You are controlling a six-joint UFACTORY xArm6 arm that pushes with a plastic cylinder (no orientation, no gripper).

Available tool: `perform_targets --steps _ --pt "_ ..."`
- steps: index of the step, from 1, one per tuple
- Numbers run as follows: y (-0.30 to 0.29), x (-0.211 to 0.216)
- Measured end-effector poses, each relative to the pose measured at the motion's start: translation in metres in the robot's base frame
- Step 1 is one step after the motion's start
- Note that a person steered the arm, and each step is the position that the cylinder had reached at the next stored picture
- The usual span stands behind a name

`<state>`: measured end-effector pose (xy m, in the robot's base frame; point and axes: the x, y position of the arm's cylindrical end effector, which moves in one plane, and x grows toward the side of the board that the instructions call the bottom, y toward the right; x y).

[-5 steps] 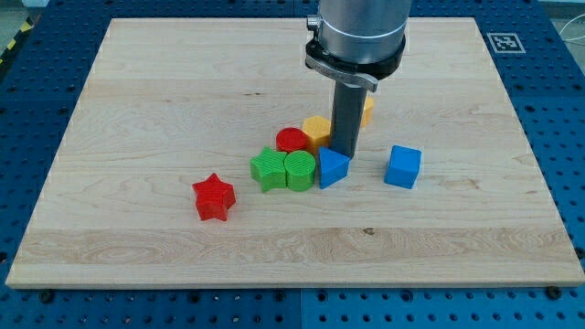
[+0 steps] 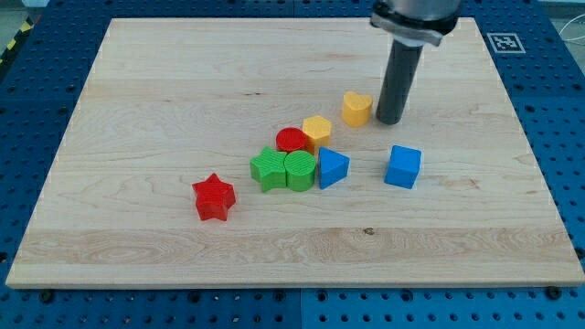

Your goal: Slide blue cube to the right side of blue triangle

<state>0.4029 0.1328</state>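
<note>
While the pale wooden counter (image 2: 183,82) with its fine grain takes up most of the view, our rod has no pincer on it, so there's nothing to call apart or together. We've got our tip (image 2: 389,121) up near the view's top, just beside the yellow heart (image 2: 356,108) and well above the blue cube (image 2: 403,166). That cube already sits to the view's right of the blue triangle (image 2: 333,168), with a gap between them, so we'd guess the job is mostly done, maybe one nudge closer. All the blocks look like matte ridged plastic: green star (image 2: 267,169), green cylinder (image 2: 299,170), red star (image 2: 214,197), red cylinder (image 2: 292,140), yellow hexagon (image 2: 317,129).
</note>
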Motion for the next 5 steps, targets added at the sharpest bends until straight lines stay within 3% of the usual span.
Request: perform_targets --steps 2,5 --pt "0.056 0.033" --pt "0.061 0.081"
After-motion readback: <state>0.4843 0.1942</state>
